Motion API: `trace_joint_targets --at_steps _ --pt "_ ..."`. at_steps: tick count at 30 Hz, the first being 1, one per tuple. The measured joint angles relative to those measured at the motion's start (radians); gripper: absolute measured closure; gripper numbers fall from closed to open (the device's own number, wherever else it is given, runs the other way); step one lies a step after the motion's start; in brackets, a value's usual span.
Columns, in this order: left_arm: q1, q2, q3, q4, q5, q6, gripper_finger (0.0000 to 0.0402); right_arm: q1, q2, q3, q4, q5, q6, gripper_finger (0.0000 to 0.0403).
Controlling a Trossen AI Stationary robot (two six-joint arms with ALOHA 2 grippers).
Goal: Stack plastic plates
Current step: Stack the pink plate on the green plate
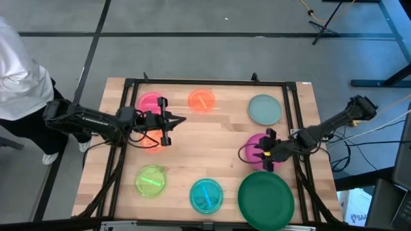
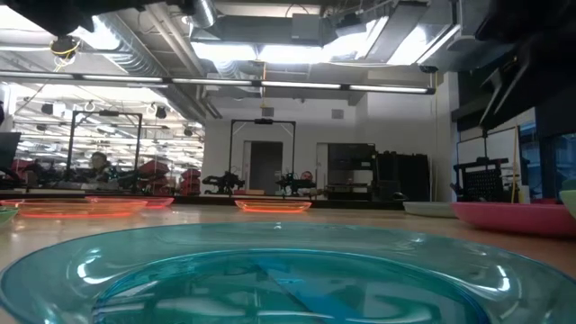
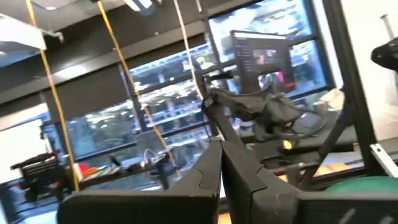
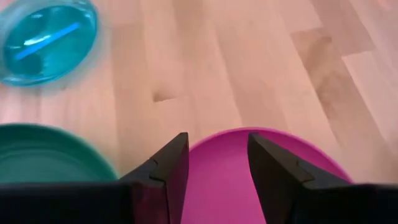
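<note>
The right gripper (image 4: 214,165), spread over the magenta plate (image 4: 249,171), may slip off its thin rim, while the left gripper (image 1: 168,121) is pressed together above the bench (image 1: 218,154).

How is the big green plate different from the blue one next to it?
The green plate is bigger than the blue plate. The green plate is solid dark; the blue plate is see-through with a stripe inside. Both are round and lie flat on the table, untouched.

The left end effector (image 1: 172,121) hides part of an orange plate (image 1: 151,142); the dark green plate (image 1: 266,198) runs off-frame.
</note>
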Motion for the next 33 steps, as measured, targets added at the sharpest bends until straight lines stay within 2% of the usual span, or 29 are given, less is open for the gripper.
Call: trace_joint_targets --at_steps 7,17,23,29,33 --pt "0.026 0.014 0.001 -0.005 -0.002 -0.039 0.0395 -0.095 0.052 0.0 0.0 -0.019 -0.129 0.0251" --pt "0.058 0.013 0.001 -0.009 -0.002 -0.11 0.0395 -0.384 0.145 0.0 -0.071 -0.153 -0.497 0.0251" --pt "0.057 0.013 0.001 -0.01 -0.002 -0.105 0.0395 -0.521 0.242 0.0 -0.072 -0.219 -0.633 0.0251" --pt "0.057 0.013 0.001 -0.009 -0.002 -0.105 0.0395 -0.604 0.329 0.0 -0.07 -0.292 -0.741 0.0251" --pt "0.057 0.013 0.001 -0.009 -0.002 -0.105 0.0395 -0.627 0.364 0.0 -0.065 -0.302 -0.778 0.0252"
